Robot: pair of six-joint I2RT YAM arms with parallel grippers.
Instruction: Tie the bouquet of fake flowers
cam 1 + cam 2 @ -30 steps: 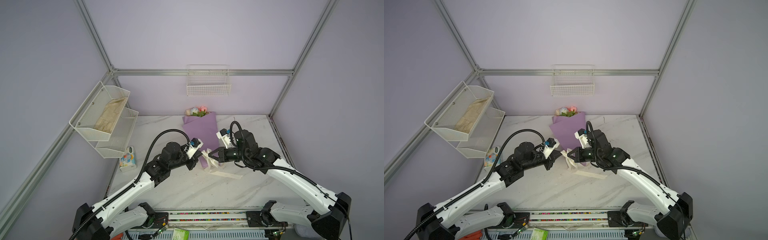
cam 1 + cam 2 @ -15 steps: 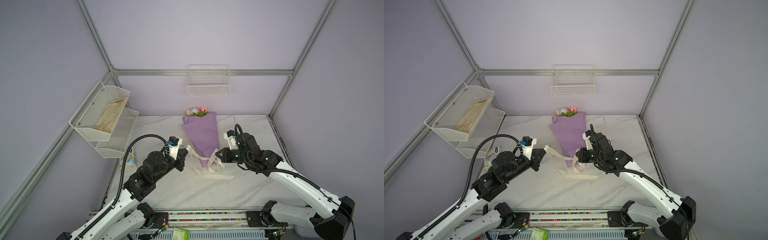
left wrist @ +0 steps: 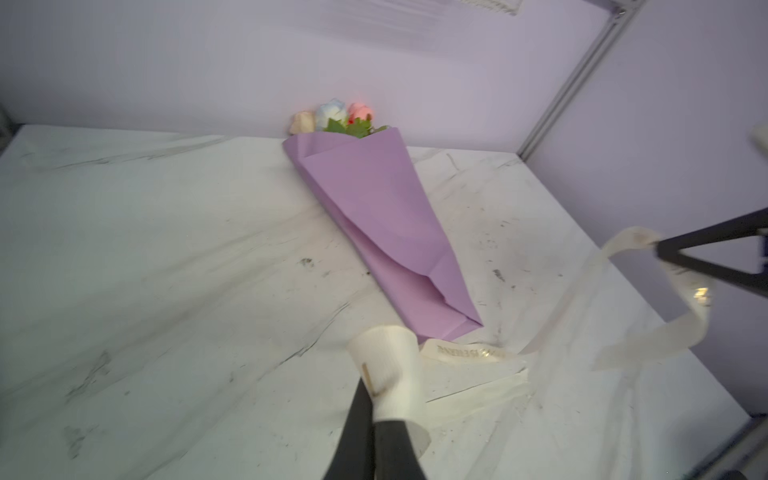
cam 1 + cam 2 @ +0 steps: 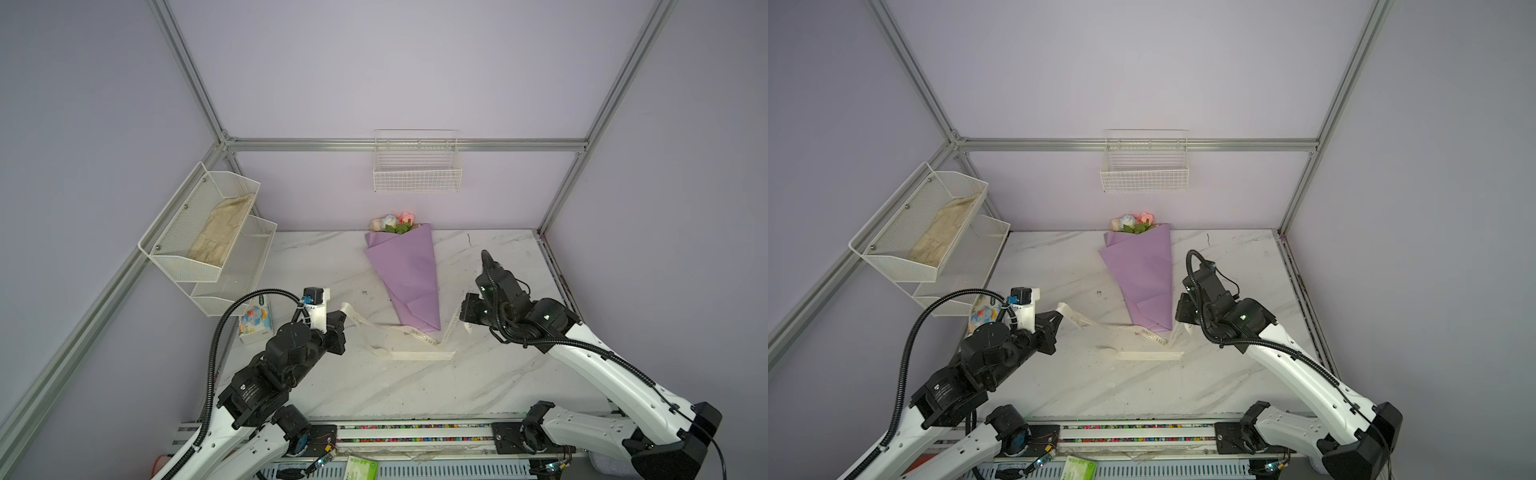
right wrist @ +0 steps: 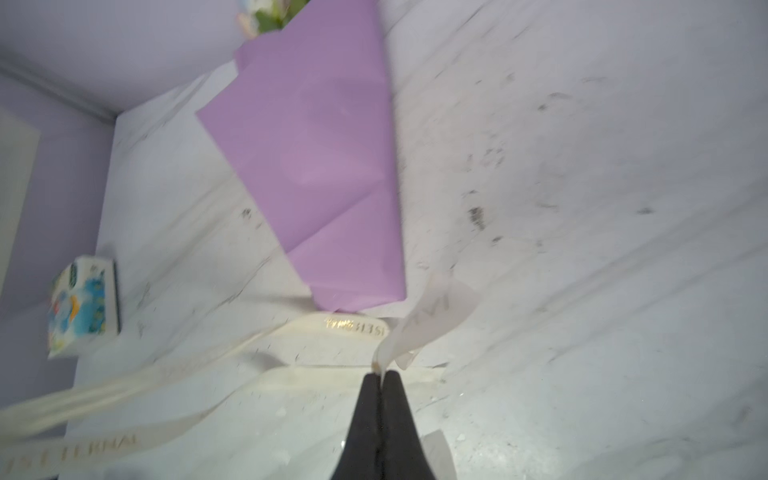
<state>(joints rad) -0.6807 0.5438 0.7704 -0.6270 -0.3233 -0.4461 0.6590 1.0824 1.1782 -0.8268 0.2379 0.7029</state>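
The bouquet of fake flowers (image 4: 405, 274) (image 4: 1142, 274) lies on the marble table in a lilac paper cone, its roses toward the back wall. A cream lettered ribbon (image 4: 422, 338) (image 4: 1152, 336) runs across the table just in front of the cone's narrow end; I cannot tell whether it circles it. My left gripper (image 4: 341, 320) (image 3: 372, 390), left of the bouquet (image 3: 374, 208), is shut on the ribbon some way in from one end. On the right of the bouquet (image 5: 316, 166), my right gripper (image 4: 462, 318) (image 5: 381, 374) is shut on the other end of the ribbon (image 5: 353, 326).
A tissue pack (image 4: 255, 326) (image 5: 83, 307) lies at the table's left edge behind my left arm. A white wire shelf (image 4: 208, 245) hangs on the left wall, and a wire basket (image 4: 417, 174) on the back wall above the flowers.
Both grippers have drawn apart from the cone's narrow end, the left one leftward and the right one rightward, stretching the ribbon out between them. The bouquet has stayed in place.
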